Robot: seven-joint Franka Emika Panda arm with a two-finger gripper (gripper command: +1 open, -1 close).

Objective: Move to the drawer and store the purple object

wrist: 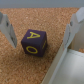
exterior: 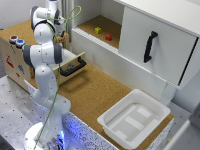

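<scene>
In the wrist view the purple object (wrist: 33, 42), a cube with yellow letters, rests on the cork surface. My gripper (wrist: 39, 46) is open, with one finger (wrist: 7, 31) on each side of the cube and a gap between each finger and the cube. In the exterior view the gripper (exterior: 61, 37) hangs high over the cork at the back, by the wooden box (exterior: 14, 61); the arm hides the cube there. The drawer (exterior: 69, 61) stands pulled out of the box, its black bar handle (exterior: 75, 66) facing the exterior view's right.
A white cabinet wall (wrist: 70, 65) runs close beside the cube. In the cabinet recess sit a yellow cube (exterior: 98, 30) and a red cube (exterior: 108, 37). The large white door (exterior: 165, 42) has a black handle. A white tray (exterior: 134, 118) stands at the front.
</scene>
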